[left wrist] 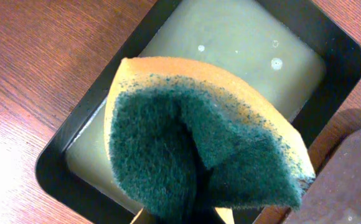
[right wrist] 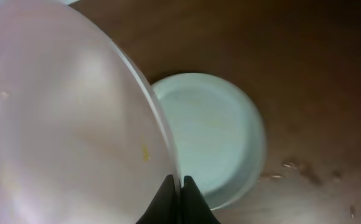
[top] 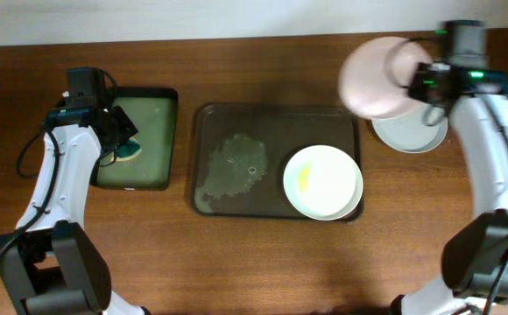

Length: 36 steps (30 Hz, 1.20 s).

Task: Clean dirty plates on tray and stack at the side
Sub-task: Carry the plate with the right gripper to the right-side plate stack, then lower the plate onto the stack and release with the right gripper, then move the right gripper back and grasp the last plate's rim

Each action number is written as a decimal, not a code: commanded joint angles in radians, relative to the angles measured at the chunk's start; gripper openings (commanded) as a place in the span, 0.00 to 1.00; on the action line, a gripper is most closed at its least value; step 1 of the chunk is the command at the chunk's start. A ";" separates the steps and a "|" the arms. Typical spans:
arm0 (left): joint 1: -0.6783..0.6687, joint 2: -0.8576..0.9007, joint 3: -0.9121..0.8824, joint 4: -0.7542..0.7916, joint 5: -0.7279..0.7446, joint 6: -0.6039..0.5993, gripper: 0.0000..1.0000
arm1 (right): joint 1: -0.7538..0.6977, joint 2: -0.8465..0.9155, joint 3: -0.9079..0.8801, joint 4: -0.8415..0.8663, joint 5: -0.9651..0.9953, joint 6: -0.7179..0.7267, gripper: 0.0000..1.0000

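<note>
One white plate (top: pixel 324 181) with a yellow smear lies at the right end of the dark brown tray (top: pixel 236 118). A second plate (top: pixel 410 133) lies on the table right of the tray; it also shows in the right wrist view (right wrist: pixel 211 134). My right gripper (right wrist: pixel 181 182) is shut on the rim of a third plate (top: pixel 377 77), held tilted in the air above the second plate; it fills the left of the right wrist view (right wrist: pixel 62 124). My left gripper (top: pixel 118 131) is shut on a green and orange sponge (left wrist: pixel 199 143) above the small black tray (left wrist: pixel 75 124).
The small black tray (top: pixel 153 96) with greenish liquid stands left of the brown tray. A wet soapy patch (top: pixel 236 166) covers the left half of the brown tray. Bare wooden table surrounds both.
</note>
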 commanded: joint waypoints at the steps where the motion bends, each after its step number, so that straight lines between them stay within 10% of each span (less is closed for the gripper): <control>1: 0.001 -0.002 -0.010 0.003 0.010 0.014 0.00 | -0.158 0.047 -0.016 -0.007 -0.116 0.056 0.04; 17: 0.001 -0.002 -0.010 0.005 0.010 0.014 0.00 | -0.224 0.240 -0.016 0.063 -0.199 0.040 0.19; 29: 0.001 -0.002 -0.010 0.005 0.011 0.014 0.00 | -0.171 0.039 -0.016 -0.251 -0.382 0.037 0.09; 36: 0.001 -0.002 -0.010 0.006 0.016 0.014 0.00 | 0.015 0.055 -0.017 -0.487 -0.412 -0.102 0.64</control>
